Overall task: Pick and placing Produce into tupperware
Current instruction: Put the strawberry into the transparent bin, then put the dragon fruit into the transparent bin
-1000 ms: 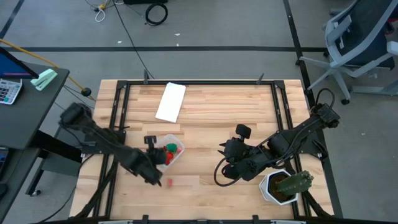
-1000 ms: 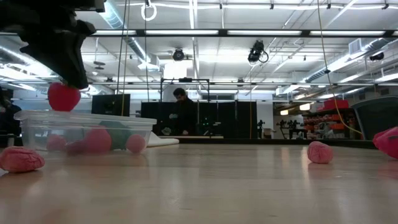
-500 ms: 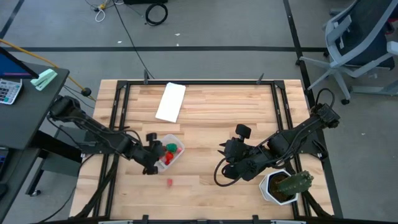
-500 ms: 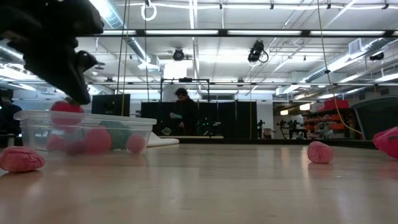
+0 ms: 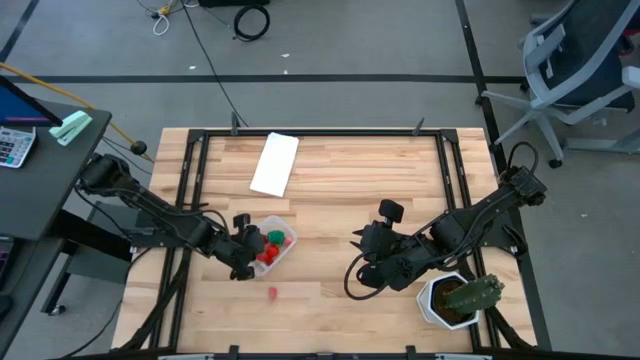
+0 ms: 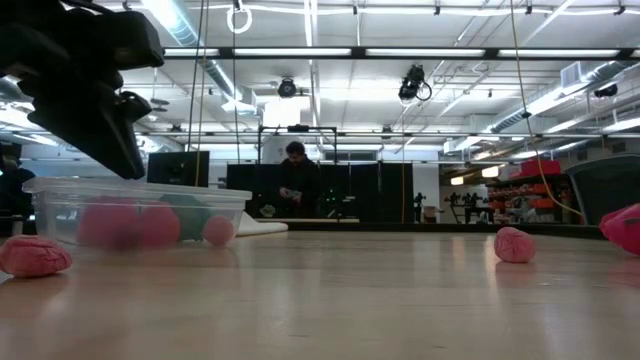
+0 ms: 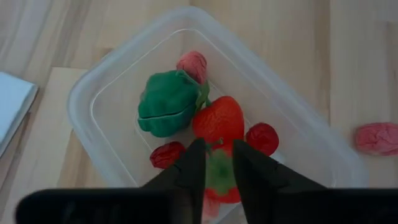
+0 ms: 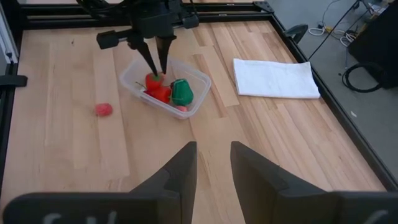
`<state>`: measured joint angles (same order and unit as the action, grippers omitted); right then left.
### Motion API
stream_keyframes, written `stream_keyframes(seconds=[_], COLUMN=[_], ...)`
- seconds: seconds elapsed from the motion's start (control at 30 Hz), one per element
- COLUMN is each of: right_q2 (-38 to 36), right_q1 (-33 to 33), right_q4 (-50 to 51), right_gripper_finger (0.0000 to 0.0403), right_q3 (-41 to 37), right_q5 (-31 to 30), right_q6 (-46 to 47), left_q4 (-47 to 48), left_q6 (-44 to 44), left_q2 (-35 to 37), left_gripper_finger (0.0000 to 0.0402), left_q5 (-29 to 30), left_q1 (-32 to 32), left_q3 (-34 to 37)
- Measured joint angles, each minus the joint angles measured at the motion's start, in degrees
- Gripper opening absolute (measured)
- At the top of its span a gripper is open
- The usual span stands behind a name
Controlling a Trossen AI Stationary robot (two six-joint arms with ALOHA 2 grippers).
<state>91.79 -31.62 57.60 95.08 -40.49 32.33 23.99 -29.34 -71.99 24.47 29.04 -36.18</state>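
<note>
Produce in tupperware [image 5: 275, 245] — table's left half.
Left gripper [image 7: 217, 163] above strawberry [image 7: 217, 121], fingers narrowly parted, empty; right gripper [image 8: 208, 165] parted, empty.

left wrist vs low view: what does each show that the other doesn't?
Left wrist only: the clear plastic rectangular tupperware from above, with its contents sorted out: a round green piece, a large red strawberry-like piece, small dark red pieces, and the edge of a flat white panel.

Low view only: a person in the room behind, and a pink piece on the right side of the wooden table.

Both: the tupperware, the open left gripper above it, and a pink piece lying outside the box.
</note>
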Motion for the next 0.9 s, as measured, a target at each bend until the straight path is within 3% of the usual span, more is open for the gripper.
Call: stream_keyframes(seconds=[0.23,0.43,0.9], right_q2=[0.0,1.5,1.7], right_q1=[2.9,5.4,6.0], right_q4=[0.0,0.5,3.7], right_gripper_finger=[0.0106,0.0118,0.0245], right_q3=[0.0,-2.2,-23.0], right_q5=[2.7,7.2,14.5], right_q6=[-3.5,-8.6,7.2], left_q4=[-0.1,-0.2,0.3], left_q6=[0.0,0.0,2.6], left_q2=[0.0,0.0,0.0], left_gripper_finger=[0.013,0.0129,0.0085], left_q5=[0.3,0.3,0.3], left_q1=[0.0,0.0,-0.3], left_q3=[-0.6,-4.6,-7.4])
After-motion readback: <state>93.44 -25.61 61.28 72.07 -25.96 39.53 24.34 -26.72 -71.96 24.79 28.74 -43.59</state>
